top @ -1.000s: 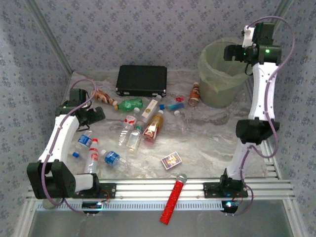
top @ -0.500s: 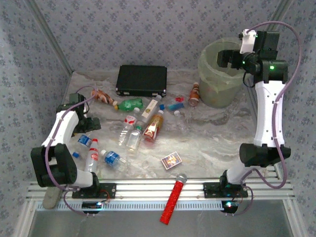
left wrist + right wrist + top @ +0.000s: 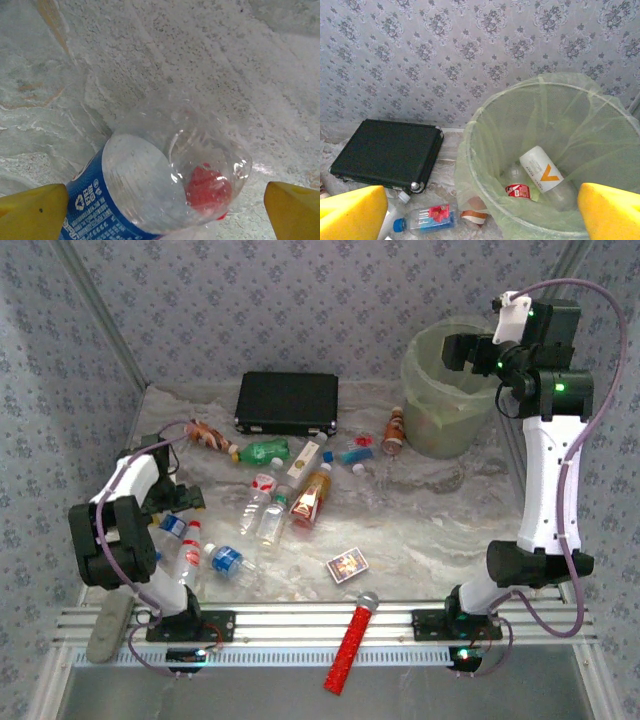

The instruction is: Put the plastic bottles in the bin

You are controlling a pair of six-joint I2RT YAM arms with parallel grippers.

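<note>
**Plastic bottles: most on the tabletop, two in the bin; both claws apart**

**Top external view.**
- The bin [image 3: 415, 375] stands at the far right of the tabletop [image 3: 430, 530].
- The right claw [image 3: 457, 348] hangs above the bin's rim.
- The plastic bottles [image 3: 272, 520] lie scattered well to the left of the bin.
- An orange-brown bottle [image 3: 394, 430] lies just beside the bin's left wall, long axis running near to far.
- An orange bottle [image 3: 313, 495] lies on a diagonal, neck end toward the bin.
- A green bottle [image 3: 262, 451] lies with its long axis left to right.
- The left claw [image 3: 186, 498] is low over the end of the scatter farthest from the bin.
- A black case [image 3: 287, 402] lies left of the bin, toward the back.

**Left wrist view.**
- The left claw [image 3: 162, 210] is spread wide, with a yellow finger [image 3: 32, 210] at each lower corner.
- A blue-labelled bottle [image 3: 115, 195] lies between the fingers. Its long axis runs diagonally, label end lower left, clear rounded end upper right.
- A red patch shows through the clear end. Whether it is the cap cannot be told, nor whether a finger touches the bottle.

**Right wrist view.**
- The right claw [image 3: 481, 212] is spread wide and holds nothing. It looks down into the bin [image 3: 470, 150].
- In the bin's thin bag [image 3: 600, 125] lies a white-labelled bottle [image 3: 542, 175], on a diagonal.
- A red-labelled bottle [image 3: 517, 190] lies beside the white-labelled one.
- A blue bottle [image 3: 425, 218] lies on the tabletop left of the bin, long axis left to right, cap pointing away from the bin.
</note>
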